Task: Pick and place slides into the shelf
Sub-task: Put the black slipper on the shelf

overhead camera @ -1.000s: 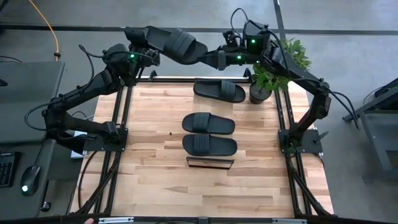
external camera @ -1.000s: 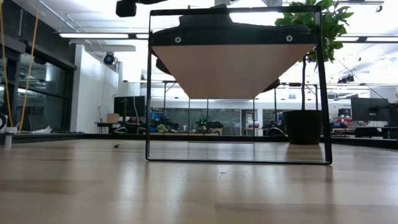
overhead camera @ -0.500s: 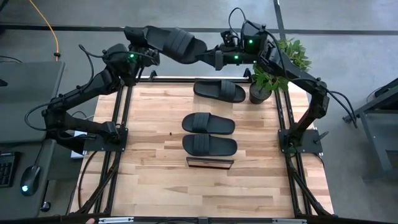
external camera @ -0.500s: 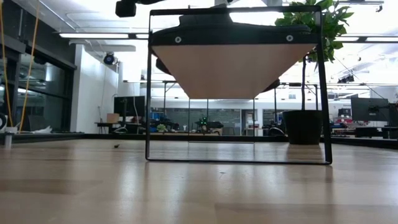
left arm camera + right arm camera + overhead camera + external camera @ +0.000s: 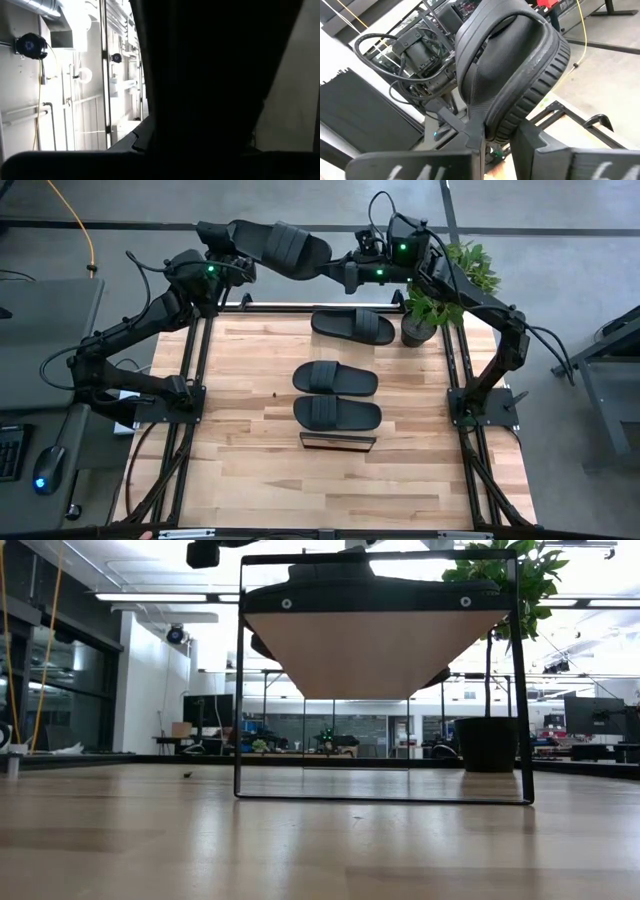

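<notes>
Held slide [image 5: 288, 248]: in the air past the table's far edge, between both grippers, one at each end.
Left gripper [image 5: 243, 242]: at the slide's left end; I cannot tell how its fingers stand, since the left wrist view is almost filled by a dark shape.
Right gripper [image 5: 335, 273]: pinching the slide's right end; in the right wrist view the sole [image 5: 510, 75] runs down between its fingers [image 5: 470, 160].
Other slides: three on the shelf, below and nearer than the grippers, one [image 5: 352, 326] just beside a potted plant [image 5: 425, 315], two [image 5: 335, 378] [image 5: 337, 413] side by side.
Shelf [image 5: 338, 442]: nearest the camera, under the three slides.
Hidden: in the low view the nearest slide blocks the slides behind it.
Change: the held slide sits about where it was a second ago.
</notes>
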